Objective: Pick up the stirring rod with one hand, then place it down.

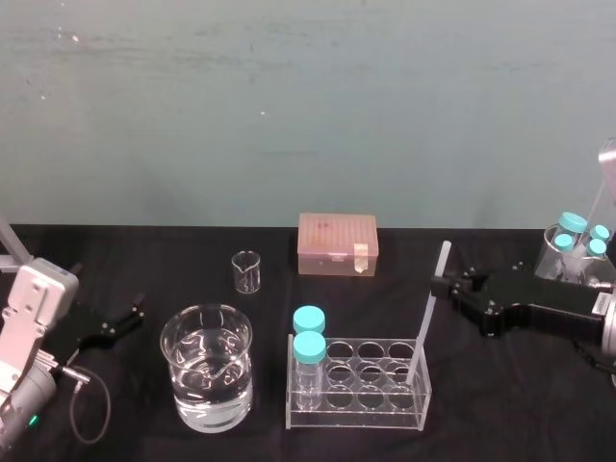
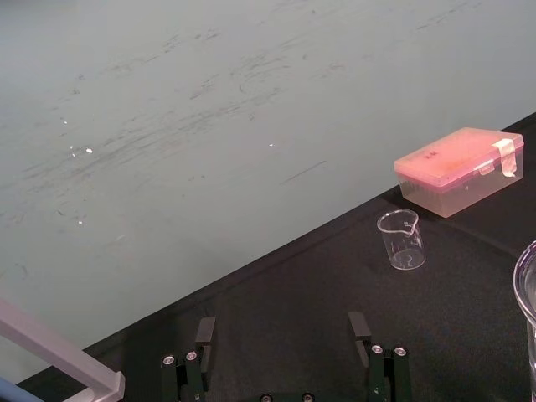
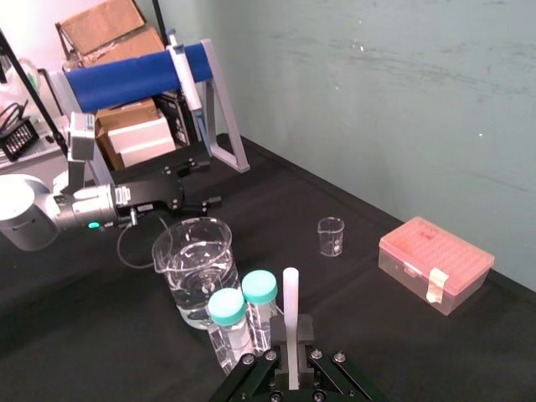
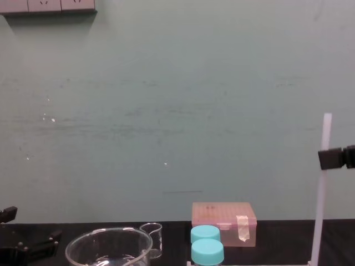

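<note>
Two grippers are at the black-covered table (image 1: 500, 423), but only one works. From the head, the blocky black right gripper (image 1: 440, 285) reaches in from the right and is closed on the long, thin, white translucent stirring rod (image 1: 424, 332), near its upper end. The rod leans a little; its lower end is inside the clear acrylic rack (image 1: 358, 415), in the rightmost column — whether it touches the bottom I cannot tell. Two blue-capped bottles (image 1: 309, 345) stand in the leftmost column. The left gripper (image 1: 123, 320) rests well apart at the left, beside a large glass beaker of water (image 1: 207, 371).

From the left wrist, that gripper's fingers (image 2: 205, 333) stand wide apart with nothing between them; a small clear beaker (image 2: 400, 239) and a pink plastic box (image 2: 459, 170) are farther on.

From the right wrist, the rod stands between the closed jaws, its tip above them, the bottles near.

From the chest, the rod is nearly upright, pinched high.

I judge the danger to be in the lowering — the hold is high, so the long lower part can swing. If the arm moves sideways before the jaws let go, the rod may lever against the rim, tip the rack, or slip in the jaws. Laid down, so round a thing may roll.
</note>
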You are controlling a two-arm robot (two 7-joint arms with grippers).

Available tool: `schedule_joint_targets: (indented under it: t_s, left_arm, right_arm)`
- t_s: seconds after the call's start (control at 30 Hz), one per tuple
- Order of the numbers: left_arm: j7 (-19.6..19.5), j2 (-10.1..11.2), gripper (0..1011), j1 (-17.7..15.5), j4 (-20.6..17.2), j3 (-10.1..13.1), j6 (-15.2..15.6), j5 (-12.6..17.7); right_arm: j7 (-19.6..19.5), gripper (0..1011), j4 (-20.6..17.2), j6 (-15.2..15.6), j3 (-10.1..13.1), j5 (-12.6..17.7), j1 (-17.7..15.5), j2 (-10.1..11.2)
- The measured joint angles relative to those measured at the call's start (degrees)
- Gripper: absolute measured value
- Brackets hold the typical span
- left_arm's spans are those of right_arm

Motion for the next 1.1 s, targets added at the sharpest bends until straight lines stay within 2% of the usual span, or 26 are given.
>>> schedule_joint_targets:
  t_s: [0.37,0.77,1.1]
  left_arm:
    - [0.00,0.00,1005,0.00,0.00,0.00,0.00,0.00]
    - [0.00,0.00,1005,0.00,0.00,0.00,0.00,0.00]
    - [0.00,0.00,1005,0.00,0.00,0.00,0.00,0.00]
  right_arm:
    - [1.02,61,1.61,-1.22,-1.19,-1.98,-0.71,-1.05]
    - [1.92,61,2.70,-3.09,-1.30,-3.51,-1.61,-2.22]
    - [1.98,61,2.97,-4.28,-1.35,-6.41,-2.01,-3.07]
